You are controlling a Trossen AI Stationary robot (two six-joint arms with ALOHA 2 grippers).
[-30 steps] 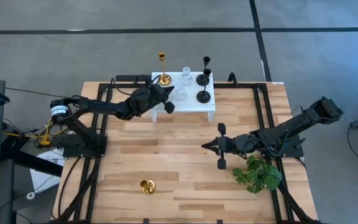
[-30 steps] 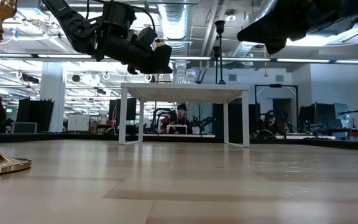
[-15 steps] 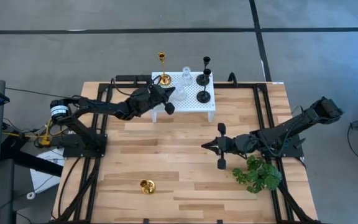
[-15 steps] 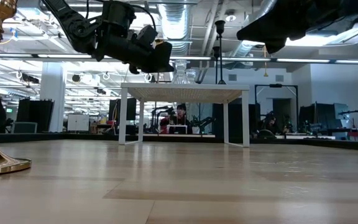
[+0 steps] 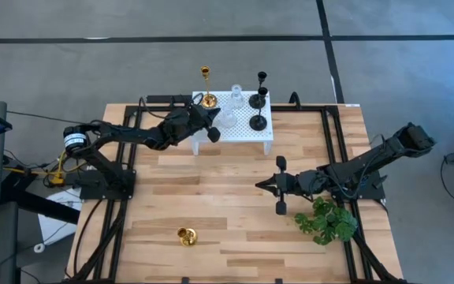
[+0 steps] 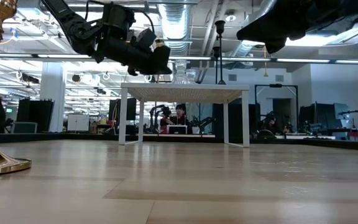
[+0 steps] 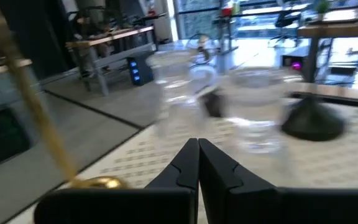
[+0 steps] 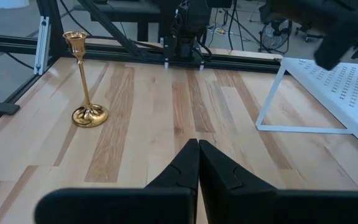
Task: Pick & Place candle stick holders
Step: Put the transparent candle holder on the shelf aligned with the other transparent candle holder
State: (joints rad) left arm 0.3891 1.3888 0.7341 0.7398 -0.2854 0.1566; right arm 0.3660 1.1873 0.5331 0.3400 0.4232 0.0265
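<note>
A white perforated platform (image 5: 243, 136) stands at the table's far side. On it stand a tall gold holder (image 5: 206, 88), two clear glass holders (image 5: 235, 99) (image 5: 228, 120) and two black holders (image 5: 260, 88) (image 5: 258, 122). A second gold holder (image 5: 186, 235) stands on its round base near the table's front; it also shows in the right wrist view (image 8: 84, 81). My left gripper (image 5: 213, 131) (image 7: 197, 155) is shut and empty, above the platform's left end, facing the glass holders (image 7: 257, 112). My right gripper (image 5: 263, 184) (image 8: 197, 155) is shut and empty over the table's middle right.
A green leafy plant (image 5: 327, 221) lies at the table's right front, close to my right arm. Black frame rails (image 5: 336, 150) run along the table's left and right sides. Bare wood (image 5: 211, 189) lies between the platform and the front gold holder.
</note>
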